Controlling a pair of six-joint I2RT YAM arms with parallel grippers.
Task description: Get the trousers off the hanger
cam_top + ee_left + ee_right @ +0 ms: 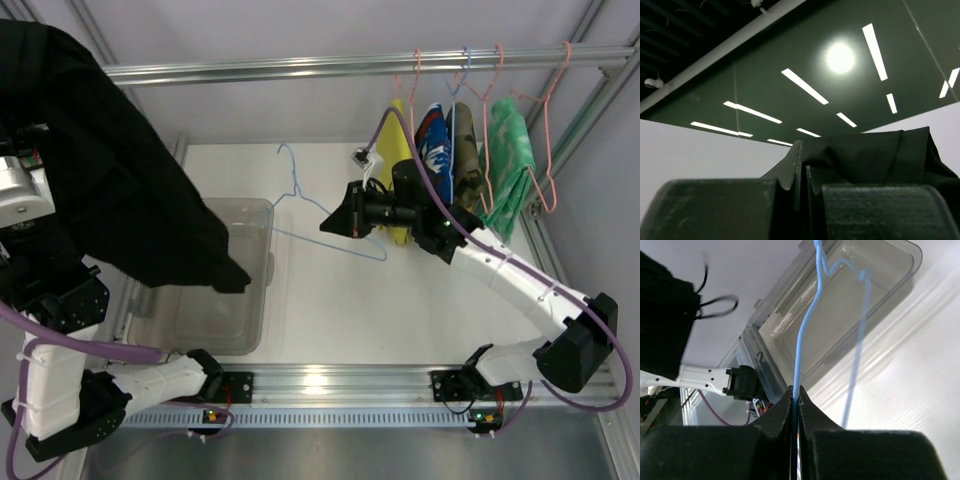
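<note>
The black trousers hang from my raised left gripper at the far left, draping down over the clear plastic bin. In the left wrist view my left gripper is shut on a fold of the black trousers. My right gripper is shut on the bare light-blue wire hanger and holds it above the table's middle. In the right wrist view the hanger wire runs up from my shut right gripper. The yellow trousers hang on the rail at the back right.
An aluminium rail crosses the back, with several pink hangers and clothes, including a green garment and a blue one. The bin shows in the right wrist view. A metal frame post stands at the right.
</note>
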